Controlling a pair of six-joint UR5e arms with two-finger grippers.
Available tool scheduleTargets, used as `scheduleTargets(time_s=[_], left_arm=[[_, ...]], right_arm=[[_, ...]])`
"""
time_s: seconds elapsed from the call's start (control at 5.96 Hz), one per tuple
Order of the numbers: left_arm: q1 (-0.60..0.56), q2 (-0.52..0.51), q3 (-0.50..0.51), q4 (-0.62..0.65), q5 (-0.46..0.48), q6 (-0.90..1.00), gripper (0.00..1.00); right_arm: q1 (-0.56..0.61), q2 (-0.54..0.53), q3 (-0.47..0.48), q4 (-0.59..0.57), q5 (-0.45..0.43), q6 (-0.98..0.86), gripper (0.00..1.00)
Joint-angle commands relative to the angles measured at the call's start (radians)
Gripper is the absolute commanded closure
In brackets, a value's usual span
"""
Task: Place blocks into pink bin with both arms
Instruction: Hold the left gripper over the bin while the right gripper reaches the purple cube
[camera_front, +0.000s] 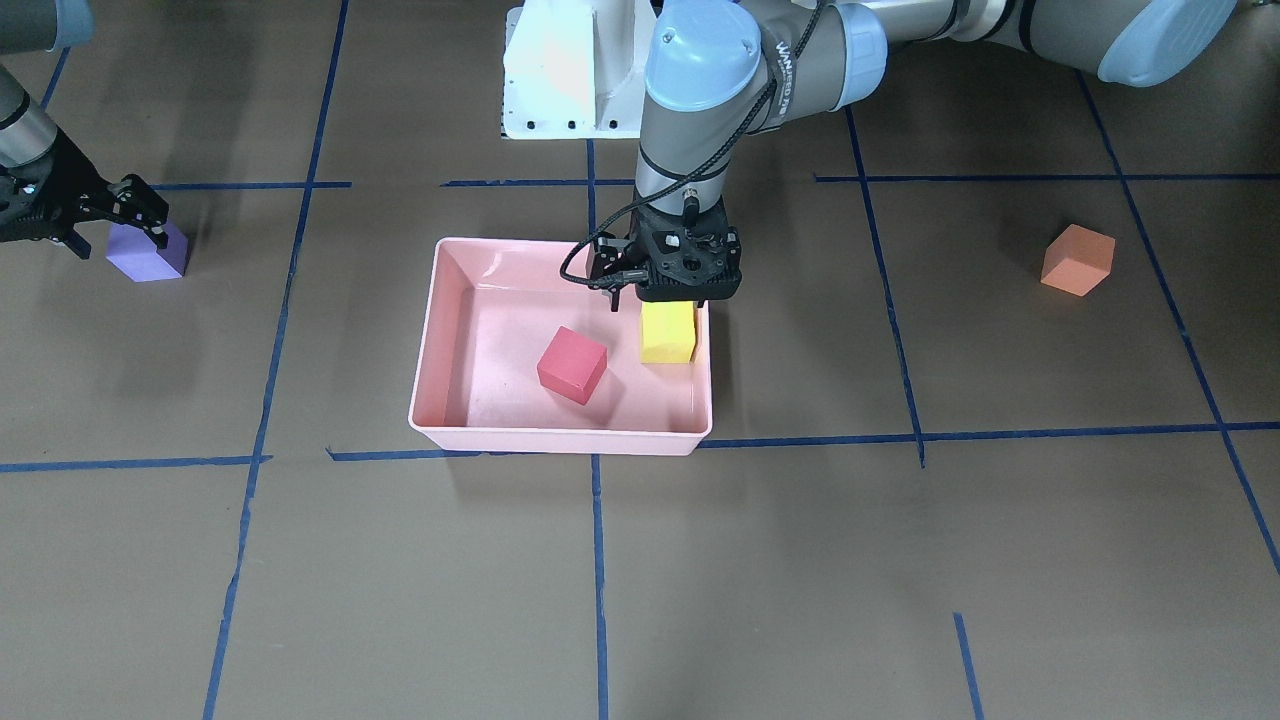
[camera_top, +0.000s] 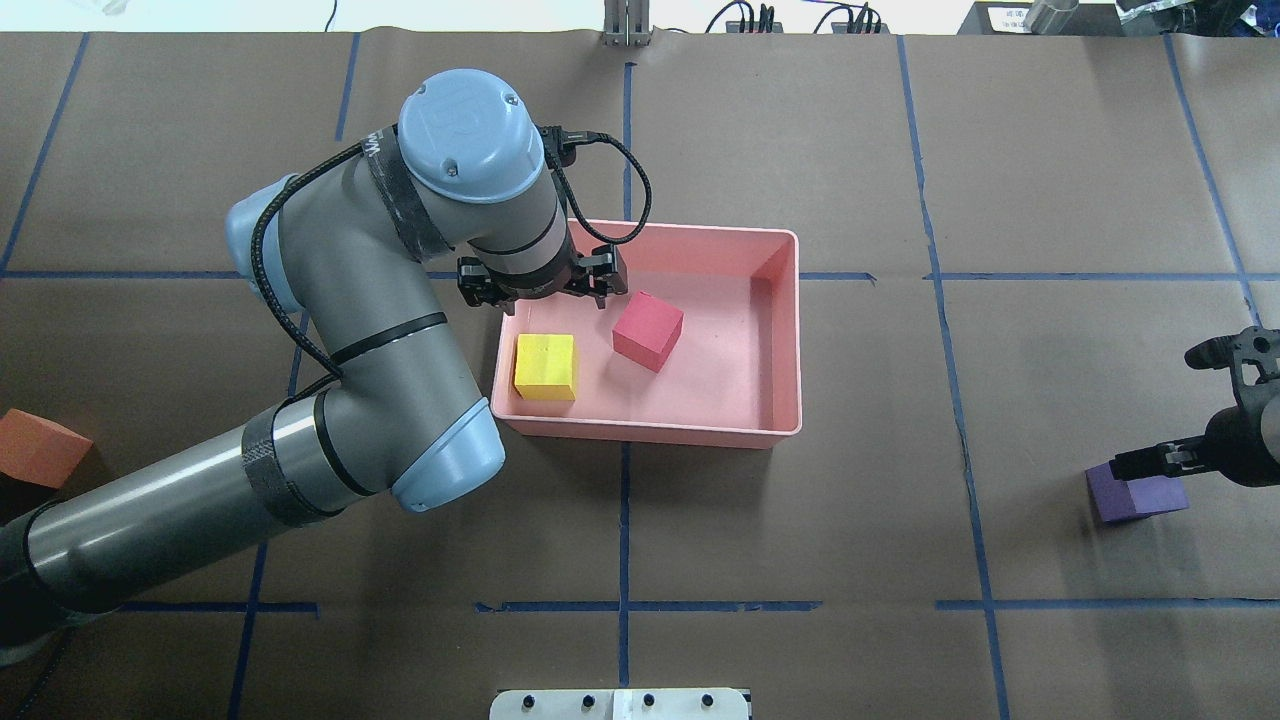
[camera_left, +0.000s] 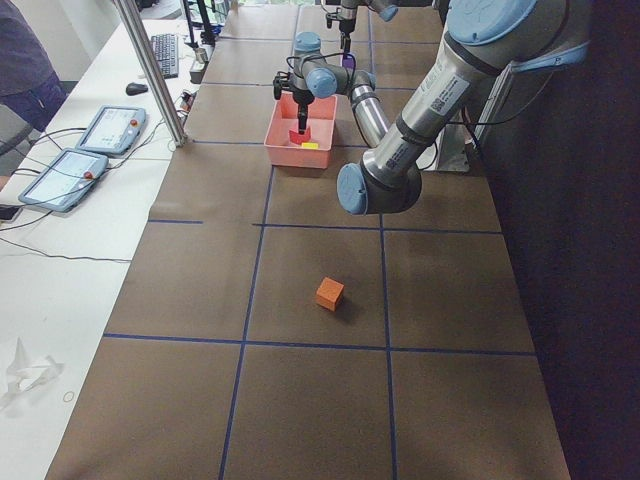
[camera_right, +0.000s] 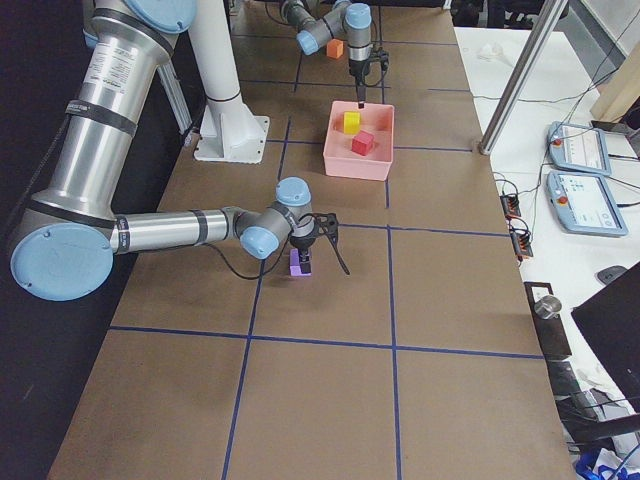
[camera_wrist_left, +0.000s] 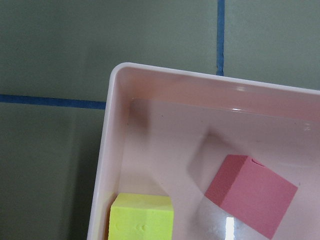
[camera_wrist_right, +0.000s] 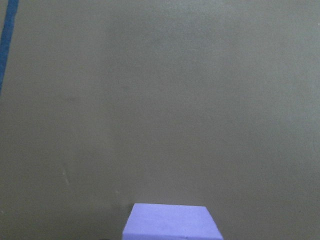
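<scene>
left gripper (camera_front: 678, 285) open, empty, over bin (camera_top: 780, 340) mid-table | yellow (camera_top: 546, 366) and red (camera_top: 648, 330) lie inside | right gripper (camera_top: 1155, 410) spread open, low at purple (camera_top: 1130, 497) near right end; whether it straddles the block is unclear | orange (camera_top: 40, 447) near left end, far from bin, left arm nearer
</scene>
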Motion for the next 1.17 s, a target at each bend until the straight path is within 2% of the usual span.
scheduleTargets(time_s=[0.0, 0.17, 0.34, 0.5, 0.67, 1.01], left_arm=[[0.0, 0.0, 0.0, 0.0, 0.0, 0.0, 0.0], [0.002, 0.002, 0.0, 0.0, -0.002, 0.0, 0.0], [0.009, 0.009, 0.001, -0.002, 0.0, 0.003, 0.0], [0.009, 0.034, 0.0, -0.007, -0.003, 0.024, 0.0], [0.003, 0.073, -0.031, -0.002, -0.011, 0.167, 0.0], [-0.041, 0.204, -0.145, 0.012, -0.017, 0.367, 0.0]], right_arm=[[-0.037, -0.008, -0.007, -0.001, -0.001, -0.001, 0.0], [-0.053, -0.008, -0.019, -0.001, -0.001, -0.004, 0.0], [-0.067, -0.007, -0.024, -0.001, -0.004, -0.009, 0.25], [-0.067, -0.005, -0.022, -0.001, -0.003, -0.012, 0.59], [-0.066, -0.001, -0.006, -0.002, 0.005, -0.006, 0.7], [-0.032, 0.013, 0.056, -0.013, 0.055, 0.0, 0.7]])
